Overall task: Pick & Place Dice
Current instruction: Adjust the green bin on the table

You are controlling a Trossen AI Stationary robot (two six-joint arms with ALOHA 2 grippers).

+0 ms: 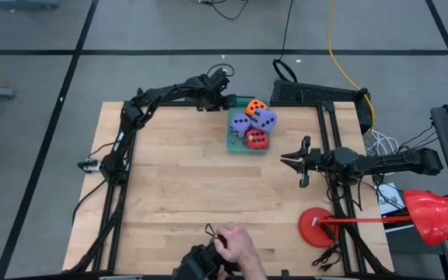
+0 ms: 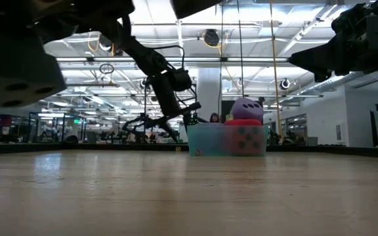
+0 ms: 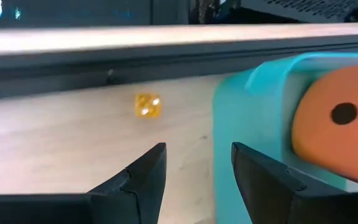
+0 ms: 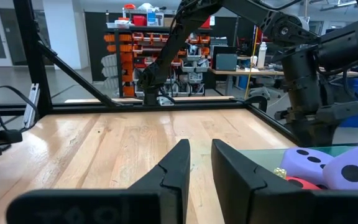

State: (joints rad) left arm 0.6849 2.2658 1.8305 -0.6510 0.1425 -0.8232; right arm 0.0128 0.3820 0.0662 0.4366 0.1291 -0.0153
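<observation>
At the near bench (image 1: 193, 194) edge a person's hand (image 1: 236, 243) rests. At three o'clock the right end effector (image 1: 290, 162) waits, fingers narrowly parted, empty. Farthest, at twelve o'clock, four dice (image 1: 253, 124) sit piled in the teal tray (image 1: 232, 138). The left end effector (image 1: 225, 99), narrowly parted and empty, hovers beside the tray's far-left rim; the dice lie toward four o'clock from it, so it seems nearer.

The orange die (image 3: 337, 124) is cut off by the left wrist view's edge, its tray (image 3: 253, 118) blurred.
</observation>
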